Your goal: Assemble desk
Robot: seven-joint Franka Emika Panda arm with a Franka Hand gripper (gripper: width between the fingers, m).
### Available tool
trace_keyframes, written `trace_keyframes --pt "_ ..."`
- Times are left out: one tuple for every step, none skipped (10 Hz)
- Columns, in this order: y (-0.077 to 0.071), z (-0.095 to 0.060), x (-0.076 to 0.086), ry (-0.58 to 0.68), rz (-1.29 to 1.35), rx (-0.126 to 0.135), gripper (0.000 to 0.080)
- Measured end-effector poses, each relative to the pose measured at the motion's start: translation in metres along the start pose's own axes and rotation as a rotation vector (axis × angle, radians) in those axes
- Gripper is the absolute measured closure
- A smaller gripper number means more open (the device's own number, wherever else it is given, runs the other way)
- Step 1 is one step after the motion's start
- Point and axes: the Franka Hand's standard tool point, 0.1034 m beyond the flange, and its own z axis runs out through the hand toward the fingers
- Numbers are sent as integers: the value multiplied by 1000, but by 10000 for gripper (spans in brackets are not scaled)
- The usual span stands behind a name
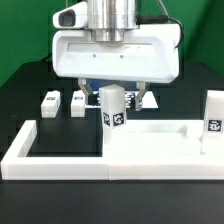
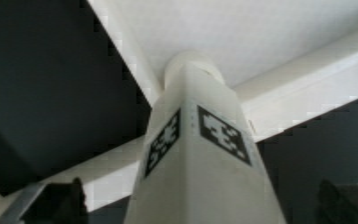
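One upright leg [image 1: 114, 106], black-and-white tag [image 1: 116, 118], hand [image 1: 115, 97] spread

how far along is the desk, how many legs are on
Looks half done: two legs stand upright on the tabletop, the corner leg at the exterior view's right and the centre leg; how firmly, I cannot tell. In hand: the gripper hangs open around the centre leg, not gripping. Left: two loose legs sit off the tabletop.
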Motion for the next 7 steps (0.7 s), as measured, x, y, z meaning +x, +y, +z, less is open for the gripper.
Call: trace_keyframes --pt "0 0 0 0 -74 -1 151" --pt "1 0 0 0 -116 -1 150" --pt "2 -2 -1 -14 -222 2 150" --pt "1 -6 0 -10 -265 6 150" --pt "0 -7 0 -7 -330 7 150" --pt "1 -6 0 -8 -322 7 150" --pt "1 -6 0 -9 -301 7 150"
